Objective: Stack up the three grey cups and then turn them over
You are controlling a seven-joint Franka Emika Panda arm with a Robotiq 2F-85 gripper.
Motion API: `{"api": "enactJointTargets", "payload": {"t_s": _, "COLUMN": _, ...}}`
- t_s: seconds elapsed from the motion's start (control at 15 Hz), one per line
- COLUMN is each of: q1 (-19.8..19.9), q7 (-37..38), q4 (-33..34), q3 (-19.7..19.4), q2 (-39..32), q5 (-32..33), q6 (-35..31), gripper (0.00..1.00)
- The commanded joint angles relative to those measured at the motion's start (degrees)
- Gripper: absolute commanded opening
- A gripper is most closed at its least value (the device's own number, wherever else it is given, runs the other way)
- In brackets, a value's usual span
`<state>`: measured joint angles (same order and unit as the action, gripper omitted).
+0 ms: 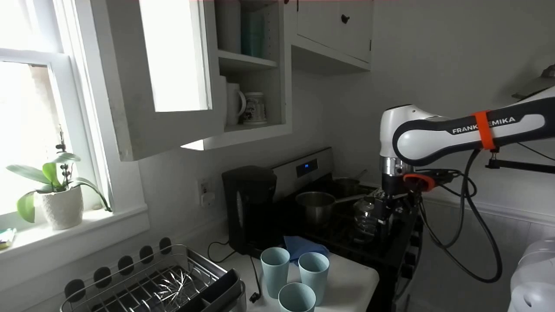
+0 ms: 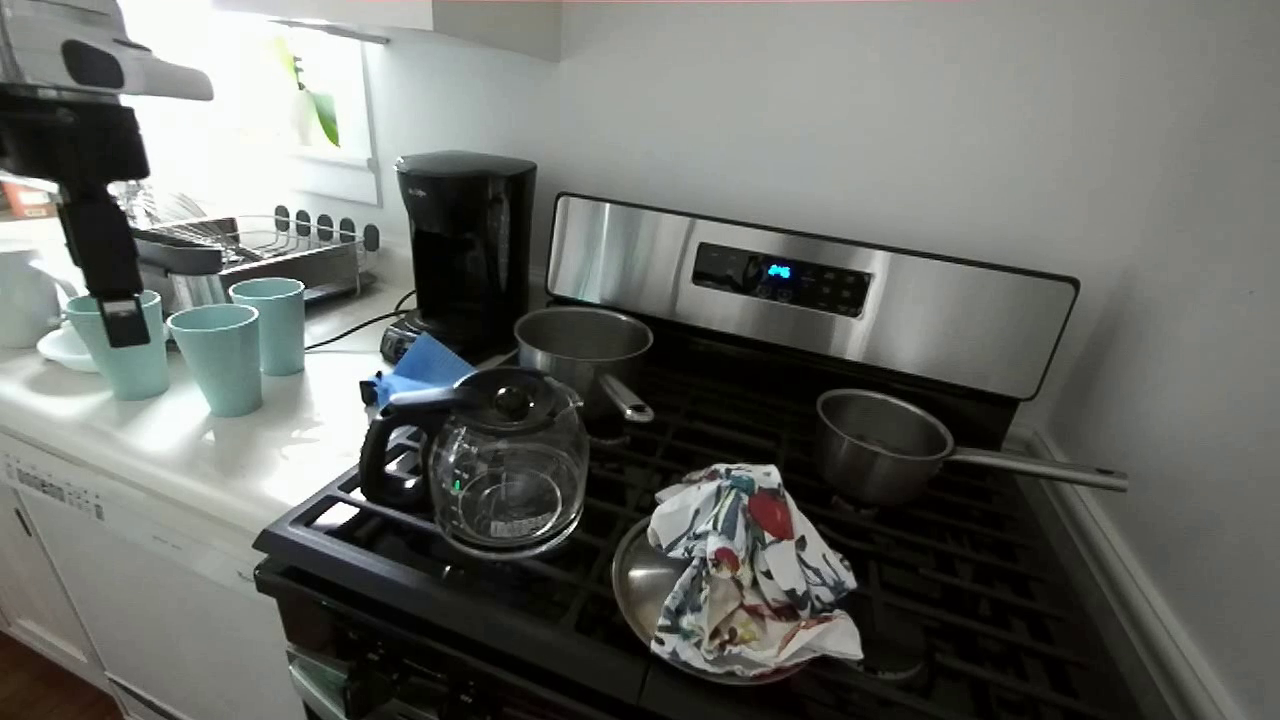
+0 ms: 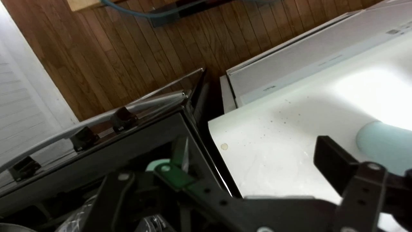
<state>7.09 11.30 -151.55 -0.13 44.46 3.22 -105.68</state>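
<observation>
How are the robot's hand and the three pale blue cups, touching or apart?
Apart. In an exterior view, the hand hangs to the right of the cups, with counter and stove showing between them.

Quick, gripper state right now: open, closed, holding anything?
Gripper: open, jaws wide apart in the wrist view, nothing held between them.

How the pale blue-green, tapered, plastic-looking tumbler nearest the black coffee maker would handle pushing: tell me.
The tumbler narrows toward its base, so a push near the top would probably tip it. It looks thin-walled, so likely light. Round-sided, it might roll once toppled.
</observation>
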Motion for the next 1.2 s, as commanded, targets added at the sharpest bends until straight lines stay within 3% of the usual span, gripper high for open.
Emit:
{"api": "enactJointTargets", "payload": {"t_s": 0.0, "q1": -2.37, "q7": 0.22, "q4": 2.21, "q3": 0.27, "q2": -5.76, "q5": -4.18, "q6": -5.03, "gripper": 1.00}}
{"api": "enactJointTargets", "payload": {"t_s": 0.53, "q1": -9.12, "q7": 0.09, "q4": 4.04, "q3": 3.48, "q2": -14.71, "q5": -10.71, "q6": -15.82, "gripper": 1.00}}
{"api": "enactJointTargets", "payload": {"t_s": 0.87, "q1": -10.99, "q7": 0.27, "q4": 6.28, "q3": 5.85, "q2": -21.52, "q5": -10.05, "q6": -21.08, "gripper": 1.00}}
{"api": "enactJointTargets", "payload": {"t_s": 1.13, "q1": -12.66, "q7": -1.19, "q4": 7.41, "q3": 5.51, "q2": -26.57, "q5": -12.43, "q6": -25.87, "gripper": 1.00}}
